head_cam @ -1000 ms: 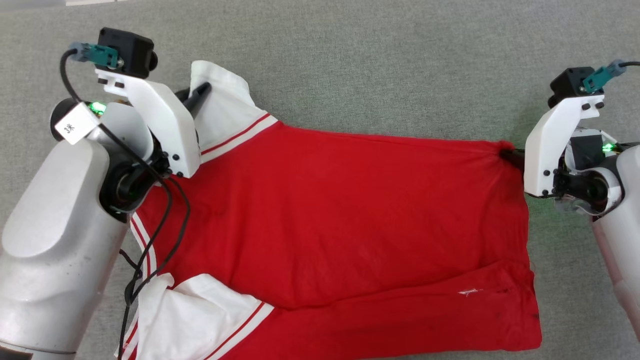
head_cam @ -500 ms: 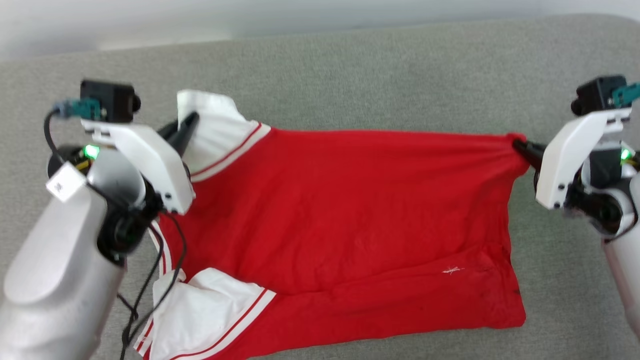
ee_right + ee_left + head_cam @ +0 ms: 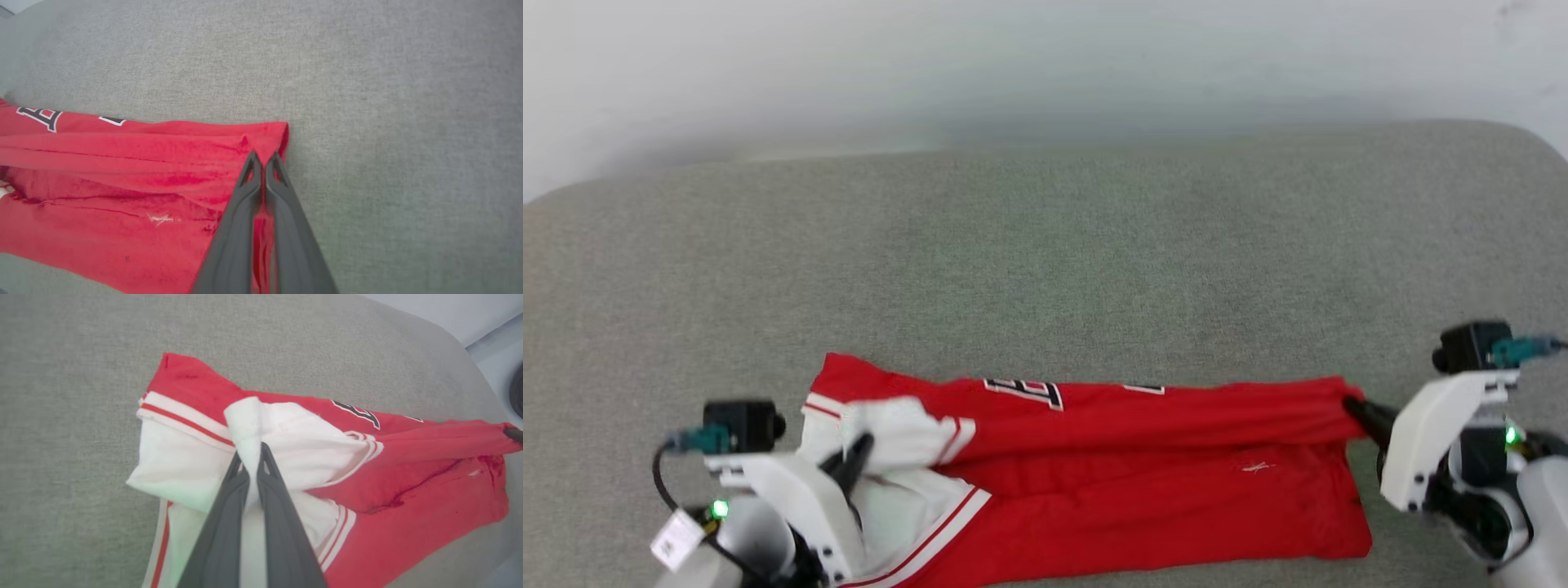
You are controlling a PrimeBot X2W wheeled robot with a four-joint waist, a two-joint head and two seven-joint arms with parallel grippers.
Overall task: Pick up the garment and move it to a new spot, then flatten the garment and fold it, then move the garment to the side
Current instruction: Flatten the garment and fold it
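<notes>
Right now, my left fingers clamp a white sleeve of the garment and my right fingers pinch its red hem corner; it lies stretched between them, partly doubled over, on the grey desk.

A grey, felt-like surface with rounded far corners spreads wide. Beyond it lies a pale, blurred background. A dark curved shape, perhaps a wheel, shows past its edge.
</notes>
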